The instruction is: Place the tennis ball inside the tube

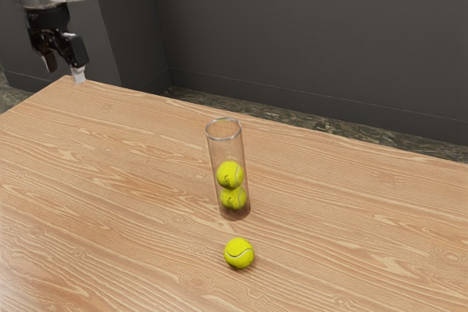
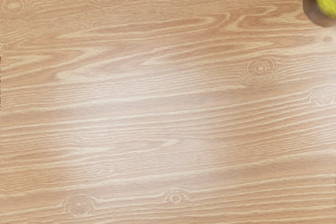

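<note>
Loose tennis ball point(image 1: 239, 253) sits on wooden table point(image 1: 110, 180) near upright clear tube point(image 1: 226, 148) holding two other balls point(image 1: 230, 174); gripper point(image 1: 64, 71) spread, empty, well apart, so grasp, lift and insertion all remain.

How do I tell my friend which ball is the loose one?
On the wooden table stands a clear tube. Near its base, towards the exterior view's bottom edge, sits a yellow tennis ball. The other two balls are inside the tube; this one isn't.

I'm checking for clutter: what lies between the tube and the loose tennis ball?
Bare wooden tabletop between the transparent tube and loose tennis ball, in the exterior view.
</note>
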Robot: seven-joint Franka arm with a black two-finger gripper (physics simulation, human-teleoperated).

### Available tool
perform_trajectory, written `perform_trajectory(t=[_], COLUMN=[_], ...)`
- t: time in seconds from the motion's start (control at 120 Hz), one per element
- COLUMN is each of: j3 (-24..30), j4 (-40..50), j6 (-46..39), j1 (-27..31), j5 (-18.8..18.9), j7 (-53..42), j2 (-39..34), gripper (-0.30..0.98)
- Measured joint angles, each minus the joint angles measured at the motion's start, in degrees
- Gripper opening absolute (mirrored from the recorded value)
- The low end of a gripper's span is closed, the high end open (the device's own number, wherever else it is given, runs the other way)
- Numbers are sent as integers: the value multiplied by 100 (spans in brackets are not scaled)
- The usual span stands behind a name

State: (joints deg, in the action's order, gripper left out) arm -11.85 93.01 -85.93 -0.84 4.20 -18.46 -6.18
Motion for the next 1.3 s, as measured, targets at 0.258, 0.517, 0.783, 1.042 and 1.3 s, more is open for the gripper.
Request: perform_trajectory(t=[0.258, 0.517, 0.783, 1.042, 1.3], j3=[18, 16, 37, 73, 241], j4=[445, 2018, 2102, 2098, 2092], j6=[-147, -1276, -2165, -2853, -3280], j1=[-678, -1671, -2449, -2791, -2930], j5=[-68, -888, -1156, -1178, -1379], j7=[457, 1530, 2320, 2601, 2735], j2=[-14, 290, 1399, 2056, 2450], gripper=[69, 69, 69, 69, 69])
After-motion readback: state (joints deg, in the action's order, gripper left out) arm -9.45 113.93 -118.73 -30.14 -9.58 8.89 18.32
